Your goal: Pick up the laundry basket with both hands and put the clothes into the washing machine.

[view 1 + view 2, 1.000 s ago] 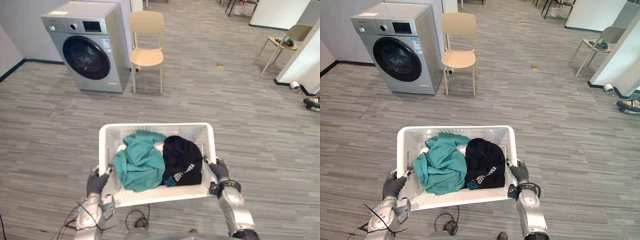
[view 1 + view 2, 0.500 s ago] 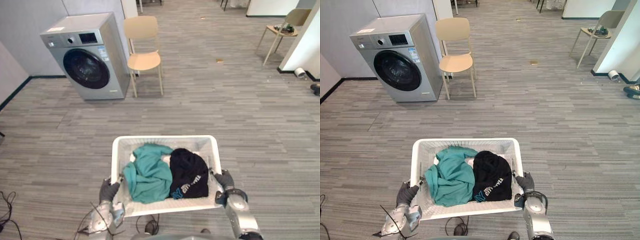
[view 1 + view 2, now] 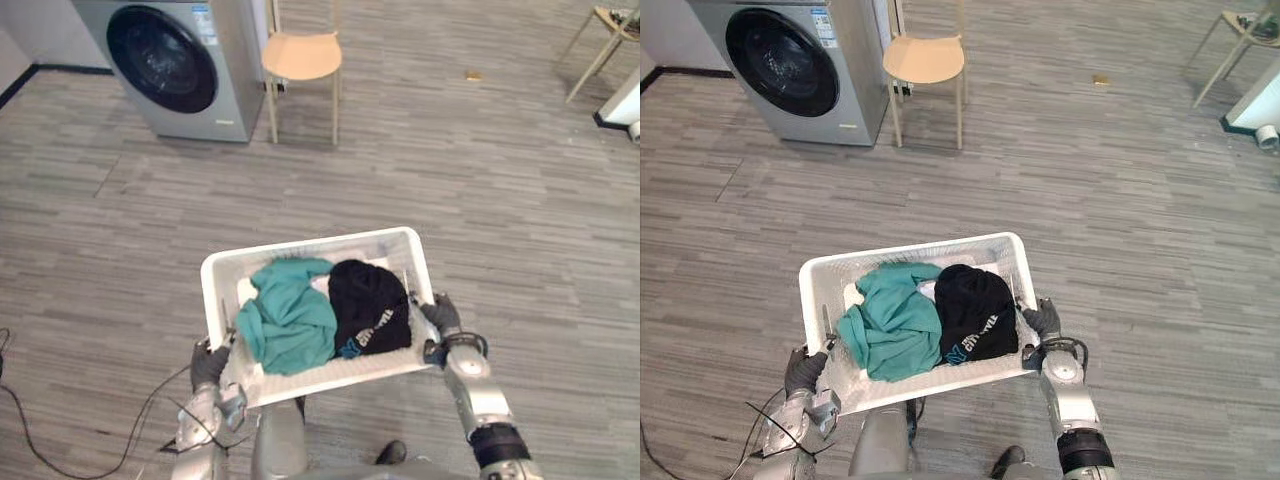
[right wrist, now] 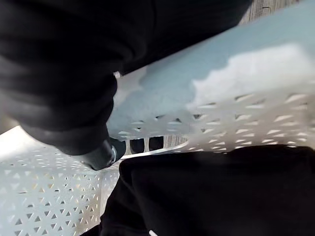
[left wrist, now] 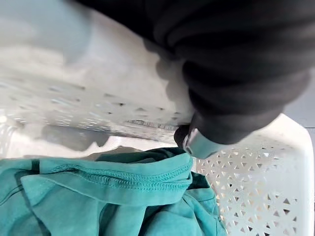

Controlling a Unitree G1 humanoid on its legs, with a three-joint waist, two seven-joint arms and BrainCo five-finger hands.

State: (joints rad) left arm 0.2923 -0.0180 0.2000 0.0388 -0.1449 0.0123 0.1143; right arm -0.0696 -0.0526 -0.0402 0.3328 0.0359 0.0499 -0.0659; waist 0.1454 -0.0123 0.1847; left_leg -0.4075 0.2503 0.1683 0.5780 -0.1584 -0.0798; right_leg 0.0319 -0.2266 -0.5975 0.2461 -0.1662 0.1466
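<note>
The left robot hand point(image 3: 210, 365) and right robot hand point(image 3: 440, 318) are each clamped on a side rim of the laundry basket point(image 3: 300, 250), held near centre. A teal garment point(image 3: 290, 320) and black garment point(image 3: 368, 305) lie inside. The washing machine point(image 3: 175, 60) stands far left.

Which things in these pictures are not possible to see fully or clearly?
- Washing machine: its top and control panel are cut off by the upper edge in both eye views.
- Chair: the backrest is cut off by the same edge.
- Laundry basket: its floor is covered by the teal garment and the black garment in the eye views.
- Print on the black garment: too small to read.
</note>
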